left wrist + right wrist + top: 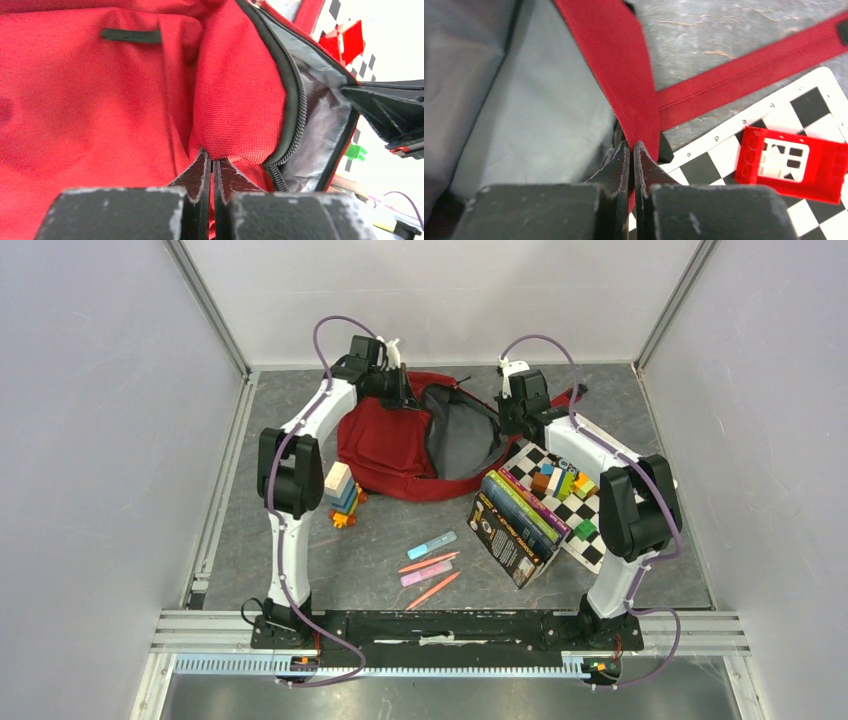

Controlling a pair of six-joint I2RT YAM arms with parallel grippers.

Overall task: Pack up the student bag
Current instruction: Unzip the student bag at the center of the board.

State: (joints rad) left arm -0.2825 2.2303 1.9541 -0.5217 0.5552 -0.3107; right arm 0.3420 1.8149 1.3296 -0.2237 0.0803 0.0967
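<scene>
The backpack (385, 450) lies open on the surface. The left claw (210, 159) is clenched on its red edge. The right claw (631, 146) seemingly pinches the opposite rim.

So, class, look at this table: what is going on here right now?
Two robot arms are holding the student bag open. The left hand is pinched shut on the red fabric at one side of the opening, and the right hand grips the rim opposite. The books, pens and block tower lie on the table outside the bag, so packing looks not yet begun.
</scene>
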